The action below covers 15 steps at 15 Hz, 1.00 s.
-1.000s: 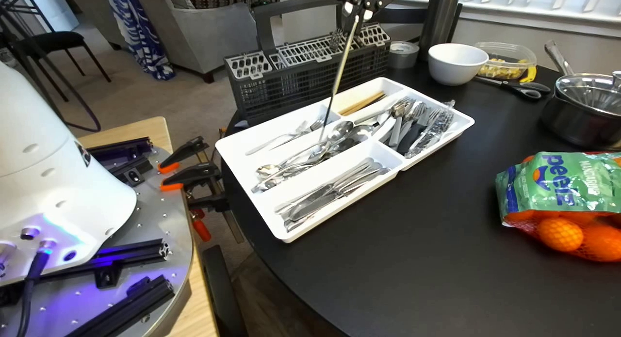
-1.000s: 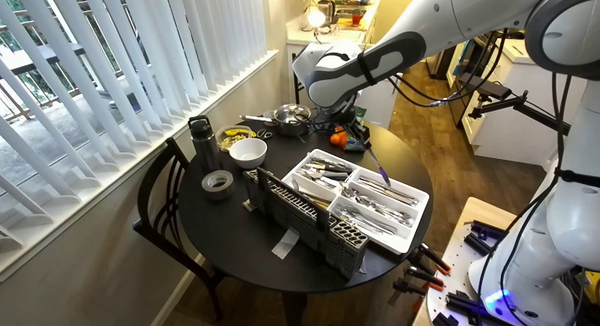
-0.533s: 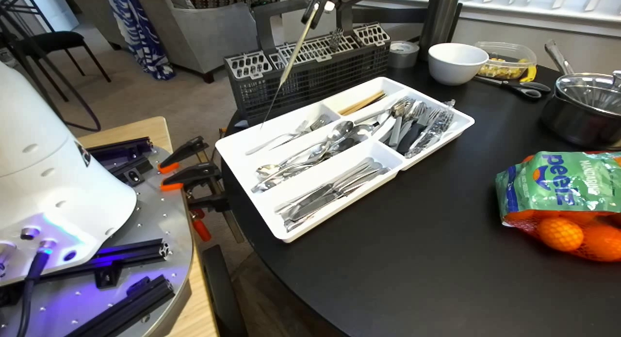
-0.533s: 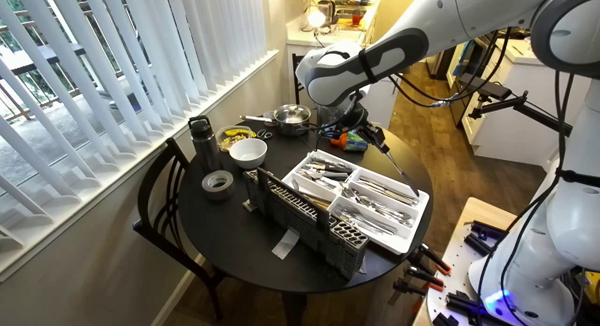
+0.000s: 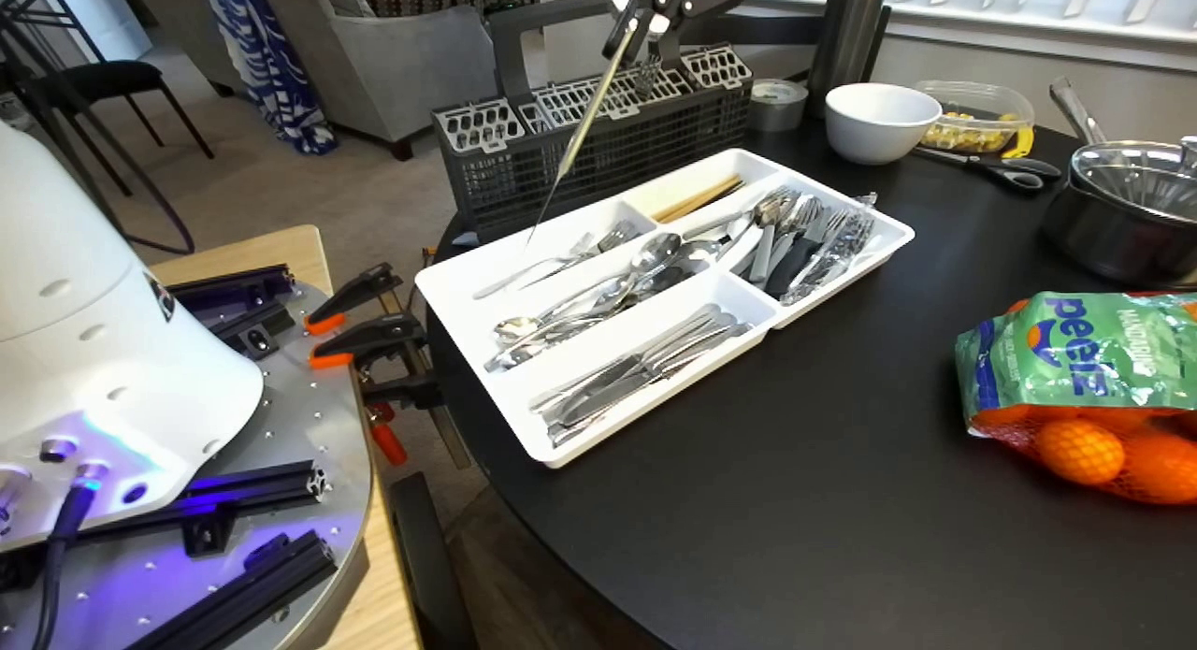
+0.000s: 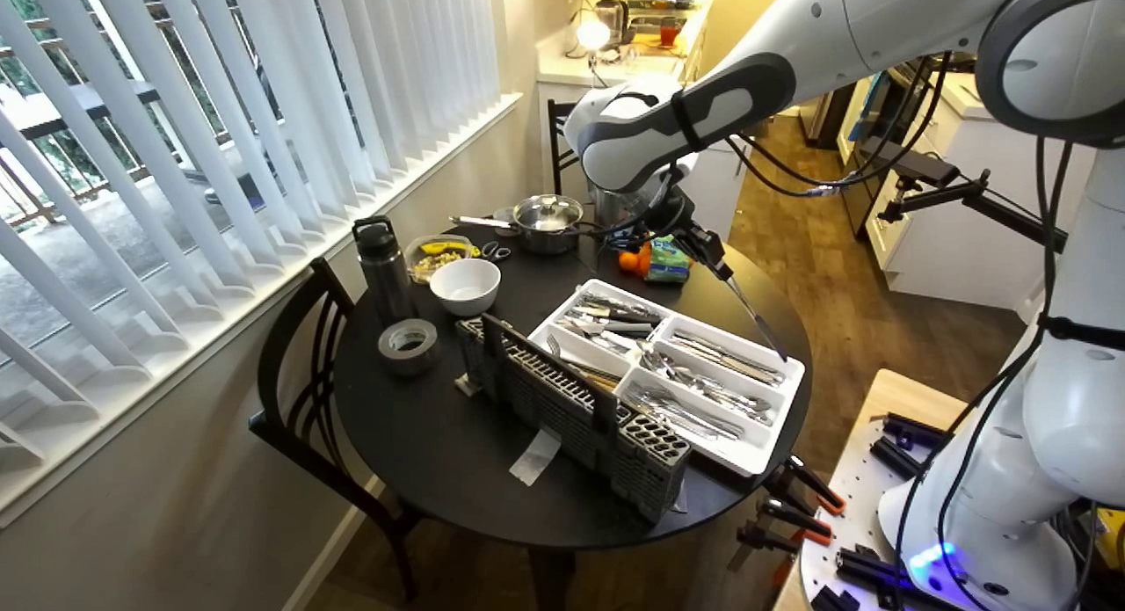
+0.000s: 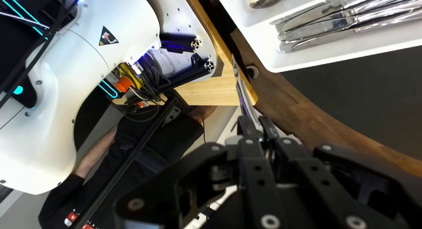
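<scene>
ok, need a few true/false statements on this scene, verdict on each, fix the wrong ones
1. The gripper holds a thin metal utensil. True.
2. The utensil hangs straight down. False: it is tilted.
3. The white bowl stands on the table, outside the cutlery tray. True.
4. The bowl is upside down. False: it stands upright.
5. The tray is one undivided space. False: dividers split it.
6. A lid sits on the pot. True.

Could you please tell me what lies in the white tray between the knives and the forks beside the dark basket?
A heap of spoons lies in the tray between those knives and forks, as both exterior views show.
</scene>
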{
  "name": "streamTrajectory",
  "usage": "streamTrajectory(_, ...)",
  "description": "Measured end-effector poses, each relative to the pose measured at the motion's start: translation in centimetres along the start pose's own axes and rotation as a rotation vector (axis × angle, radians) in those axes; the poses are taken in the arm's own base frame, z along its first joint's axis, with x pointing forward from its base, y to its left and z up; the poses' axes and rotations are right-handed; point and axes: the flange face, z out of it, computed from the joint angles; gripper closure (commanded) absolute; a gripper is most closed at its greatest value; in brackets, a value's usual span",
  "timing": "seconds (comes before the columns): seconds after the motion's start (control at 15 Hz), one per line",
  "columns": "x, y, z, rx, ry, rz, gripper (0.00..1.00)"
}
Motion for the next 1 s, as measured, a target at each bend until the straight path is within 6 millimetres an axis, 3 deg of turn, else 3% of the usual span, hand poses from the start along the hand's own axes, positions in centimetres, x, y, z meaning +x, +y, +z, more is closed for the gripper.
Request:
streamTrajectory(0.47, 2.1, -5.0, 1.6, -0.017, 0.001, 0.07, 0.98)
streamTrajectory(1.0, 0.2, -9.1, 4.5, -0.044, 0.02, 0.077, 0.98)
